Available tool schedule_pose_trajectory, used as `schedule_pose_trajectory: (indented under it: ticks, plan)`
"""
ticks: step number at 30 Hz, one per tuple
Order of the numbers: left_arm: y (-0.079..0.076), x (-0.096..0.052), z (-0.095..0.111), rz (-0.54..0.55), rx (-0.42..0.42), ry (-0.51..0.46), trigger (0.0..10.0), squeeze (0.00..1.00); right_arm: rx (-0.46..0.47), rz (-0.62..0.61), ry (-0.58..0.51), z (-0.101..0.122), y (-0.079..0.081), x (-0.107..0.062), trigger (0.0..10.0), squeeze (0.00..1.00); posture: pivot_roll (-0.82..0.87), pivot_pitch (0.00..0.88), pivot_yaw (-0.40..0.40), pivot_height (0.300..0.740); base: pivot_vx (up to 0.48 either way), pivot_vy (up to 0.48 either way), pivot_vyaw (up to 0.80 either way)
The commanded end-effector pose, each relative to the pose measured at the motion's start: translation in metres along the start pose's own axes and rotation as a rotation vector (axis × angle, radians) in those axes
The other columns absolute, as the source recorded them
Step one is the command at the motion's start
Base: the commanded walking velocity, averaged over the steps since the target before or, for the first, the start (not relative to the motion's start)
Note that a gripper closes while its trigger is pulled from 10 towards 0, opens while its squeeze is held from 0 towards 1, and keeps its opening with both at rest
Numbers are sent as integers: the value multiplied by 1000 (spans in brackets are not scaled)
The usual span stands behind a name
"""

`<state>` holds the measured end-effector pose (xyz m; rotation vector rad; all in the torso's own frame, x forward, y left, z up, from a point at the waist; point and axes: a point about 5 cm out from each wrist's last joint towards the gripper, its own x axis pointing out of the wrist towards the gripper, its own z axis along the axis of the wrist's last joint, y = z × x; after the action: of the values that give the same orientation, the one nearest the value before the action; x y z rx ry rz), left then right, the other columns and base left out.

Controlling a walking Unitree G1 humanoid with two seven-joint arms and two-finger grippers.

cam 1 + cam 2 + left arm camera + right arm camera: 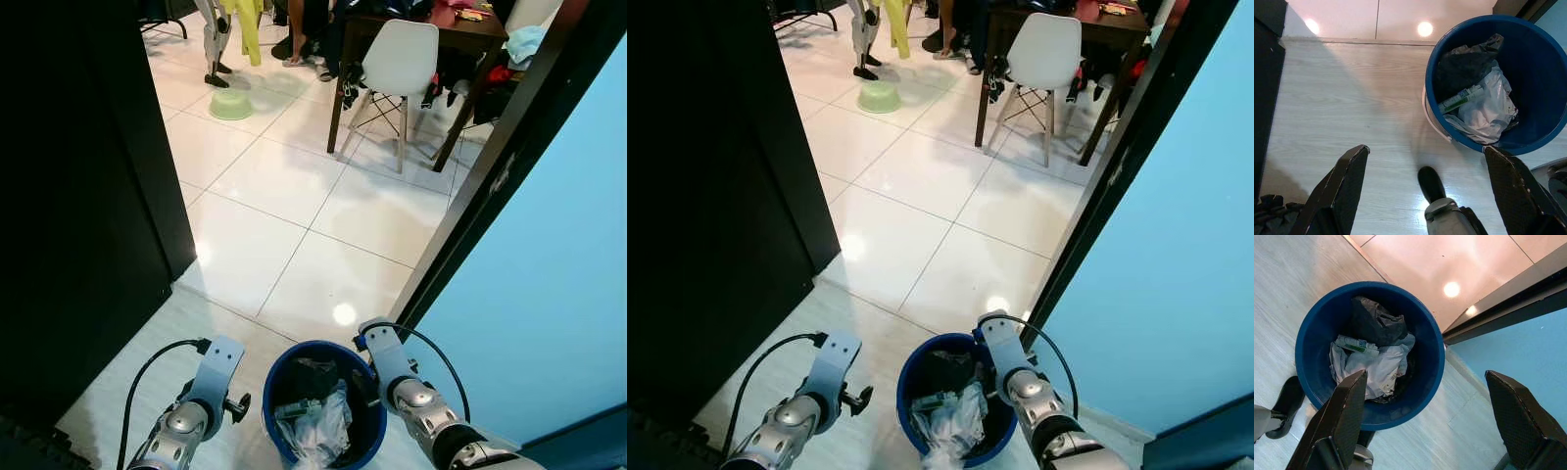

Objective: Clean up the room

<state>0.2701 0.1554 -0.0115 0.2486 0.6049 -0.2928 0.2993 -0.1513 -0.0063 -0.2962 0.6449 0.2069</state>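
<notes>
A blue waste bin [290, 362] stands on the pale wood floor right in front of me, between my two arms. Inside it lie a black bag [1374, 323], crumpled white plastic [1484, 110] and a green-and-white tube [1459, 99]. My left arm [196, 406] hangs to the bin's left, and my left gripper [1425, 149] is open above the floor beside the bin. My right arm [411, 387] hangs at the bin's right rim, and my right gripper [1425, 374] is open just over the bin's edge. Neither gripper holds anything.
A black cabinet [78, 196] walls off the left; a dark door frame [490, 176] and blue wall [558, 274] close the right. Glossy white tiles lead ahead to a green basin [231, 104], a white chair [400, 61], a cluttered wooden table [470, 34] and a person's legs [306, 54].
</notes>
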Motion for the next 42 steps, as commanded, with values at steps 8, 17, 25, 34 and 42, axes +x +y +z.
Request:
schedule_pose_trajectory:
  ticks: [8,17,25,34,42]
  plan:
    - [-3,-1,-11,10,-20,40,10000,0,34,-23,102,-32,-5,-6,10000,0,-10,158,-56,740,0,0,0]
    - [-4,0,-9,14,-36,28,10000,0,66,-2,129,-45,-6,-10,10000,0,-17,158,-58,740,0,0,0]
    - [-2,0,-11,19,-67,26,10000,0,68,-23,200,-68,-12,-17,10000,0,-24,159,-59,740,-122,0,0]
    - [-1,-1,-14,27,-61,39,10000,0,74,-13,212,-74,-9,-20,10000,0,-28,155,-59,740,-422,0,0]
    - [-2,0,-13,22,-49,39,10000,0,97,19,144,-62,-3,-16,10000,0,-41,144,-61,740,-102,0,0]
